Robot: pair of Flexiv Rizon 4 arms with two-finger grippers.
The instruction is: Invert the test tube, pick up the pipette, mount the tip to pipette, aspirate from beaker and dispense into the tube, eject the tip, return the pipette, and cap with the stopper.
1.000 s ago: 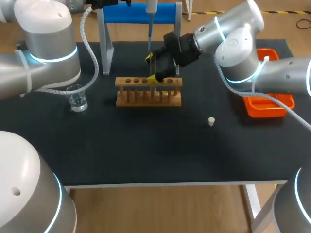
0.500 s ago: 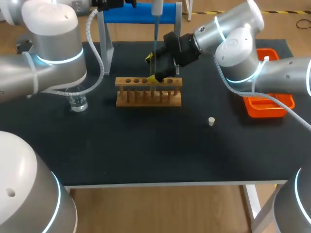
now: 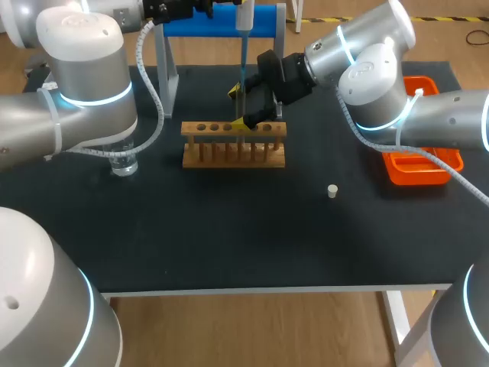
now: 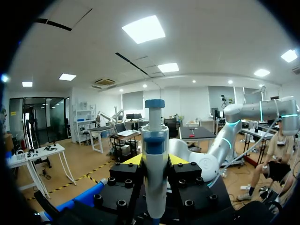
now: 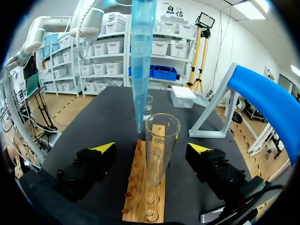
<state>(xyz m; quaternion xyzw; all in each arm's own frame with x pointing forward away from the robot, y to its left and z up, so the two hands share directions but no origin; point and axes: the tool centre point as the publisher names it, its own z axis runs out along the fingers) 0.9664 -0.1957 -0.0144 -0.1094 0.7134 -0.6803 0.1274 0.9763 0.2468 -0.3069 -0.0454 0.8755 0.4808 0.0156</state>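
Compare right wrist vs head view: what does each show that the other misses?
Right wrist only: clear gaps between the right gripper's fingers and the upright tube, with the tip ending near its mouth. Head only: stopper, tray, the pipette above the tip. Both: rack, beaker, tube, tip.

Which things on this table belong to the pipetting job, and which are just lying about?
Job: pipette, blue tip, test tube, wooden rack, beaker, stopper, blue stand.
Lying about: orange tray, with no use shown yet.
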